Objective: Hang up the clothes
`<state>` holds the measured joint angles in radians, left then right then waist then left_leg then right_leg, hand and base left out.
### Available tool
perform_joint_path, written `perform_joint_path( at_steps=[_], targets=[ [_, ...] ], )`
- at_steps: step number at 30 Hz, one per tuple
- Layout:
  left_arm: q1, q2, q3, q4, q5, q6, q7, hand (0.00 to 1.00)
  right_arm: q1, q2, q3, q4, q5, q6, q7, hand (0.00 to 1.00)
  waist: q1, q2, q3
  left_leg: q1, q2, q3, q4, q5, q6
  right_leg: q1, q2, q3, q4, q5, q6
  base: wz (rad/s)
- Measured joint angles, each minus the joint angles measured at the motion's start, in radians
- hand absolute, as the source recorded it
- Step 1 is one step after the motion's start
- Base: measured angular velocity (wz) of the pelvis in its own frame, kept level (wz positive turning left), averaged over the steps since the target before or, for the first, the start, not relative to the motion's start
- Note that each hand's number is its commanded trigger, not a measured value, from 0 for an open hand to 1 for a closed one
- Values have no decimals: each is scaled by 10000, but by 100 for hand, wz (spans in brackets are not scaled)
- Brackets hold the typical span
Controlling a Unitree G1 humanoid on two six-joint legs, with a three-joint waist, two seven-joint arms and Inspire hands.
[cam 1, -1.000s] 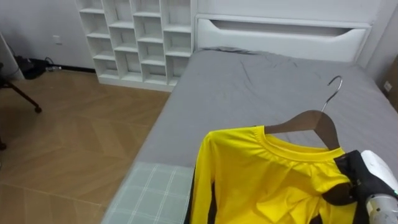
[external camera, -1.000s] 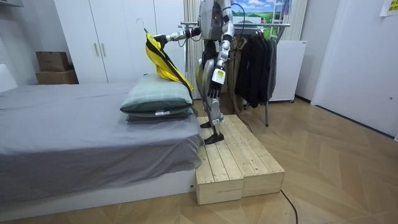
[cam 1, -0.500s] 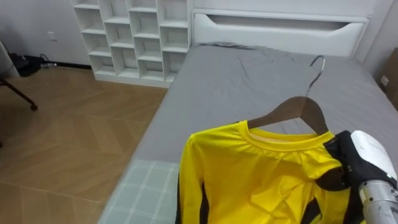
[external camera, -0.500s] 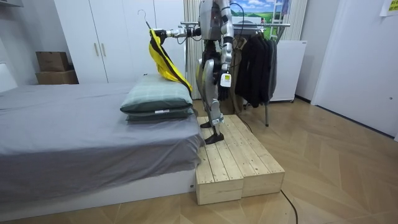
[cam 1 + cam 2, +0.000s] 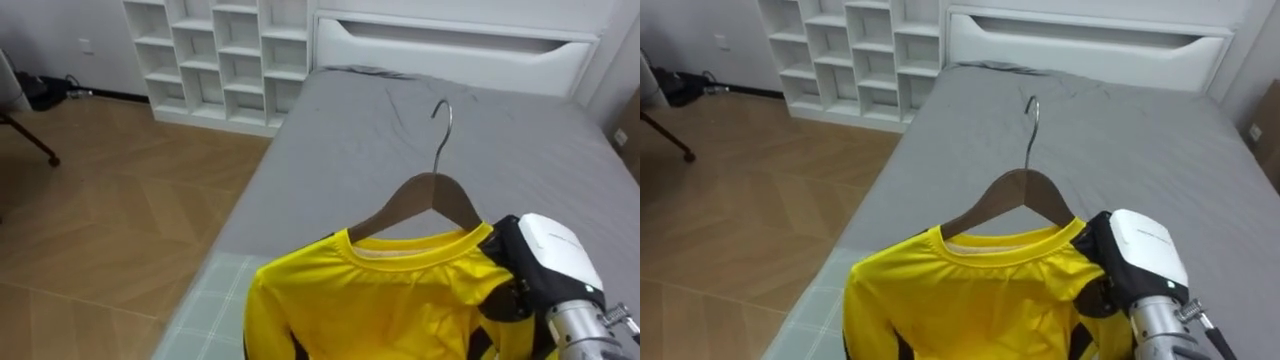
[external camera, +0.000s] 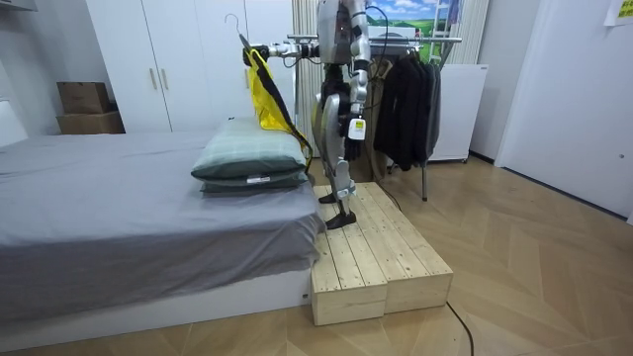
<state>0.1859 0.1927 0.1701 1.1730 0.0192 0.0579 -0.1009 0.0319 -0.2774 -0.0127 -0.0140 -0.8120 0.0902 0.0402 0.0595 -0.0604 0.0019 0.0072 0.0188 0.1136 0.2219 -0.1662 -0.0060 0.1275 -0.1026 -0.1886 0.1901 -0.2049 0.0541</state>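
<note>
Room view: right robot hand (image 6: 257,51) outstretched level, clasping hanger (image 5: 425,190).

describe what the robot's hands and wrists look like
The right hand is black, with a smooth white rounded cover on its back and a ribbed silver metal wrist behind it. The left hand looks dark, with a small white tag.

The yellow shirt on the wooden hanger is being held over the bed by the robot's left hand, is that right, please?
Not quite: it is the right hand, not the left, that holds the wooden hanger with the yellow shirt over the bed. The left eye view shows its arm coming in from the lower right.
</note>
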Motion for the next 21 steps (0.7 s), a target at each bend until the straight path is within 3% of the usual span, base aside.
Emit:
perform_joint_path(
  at_steps=[8, 12, 14, 18, 21],
  targets=[
    [-78, 221, -273, -6, -58, -1, 41, 0, 0, -2, 9, -504, -278, -15, 74, 100, -31, -198, 76, -7, 145, 77, 221, -81, -54, -22, 101, 94, 153, -3, -3, -3],
    [-122, 263, -278, 9, 132, 0, 42, 0, 8, -1, -50, -521, -218, -103, 73, 100, -139, -102, 127, -313, 585, 159, 1197, -574, -193, -12, 424, 247, 336, -25, -57, -12],
    [-130, 283, -320, 7, 148, 1, 62, 0, 53, 9, -76, -521, -208, -251, 44, 100, -293, -86, 107, -299, 697, 222, 1254, -653, -246, -4, 518, 312, 345, -62, -137, -16],
    [-172, 307, -418, -16, 621, 13, 98, 0, 418, 9, -84, -521, -204, -489, -186, 100, -305, -41, 43, -129, 944, 766, 1217, -661, -367, -334, 678, 937, 584, -198, -422, -45],
    [-190, 331, -787, -15, 623, 36, 189, 0, 727, 10, -84, -529, -103, -504, -394, 100, -331, 11, 19, 79, 944, 1015, 1027, -596, -464, -819, 776, 1637, 1030, -323, -498, -70]
  ],
)
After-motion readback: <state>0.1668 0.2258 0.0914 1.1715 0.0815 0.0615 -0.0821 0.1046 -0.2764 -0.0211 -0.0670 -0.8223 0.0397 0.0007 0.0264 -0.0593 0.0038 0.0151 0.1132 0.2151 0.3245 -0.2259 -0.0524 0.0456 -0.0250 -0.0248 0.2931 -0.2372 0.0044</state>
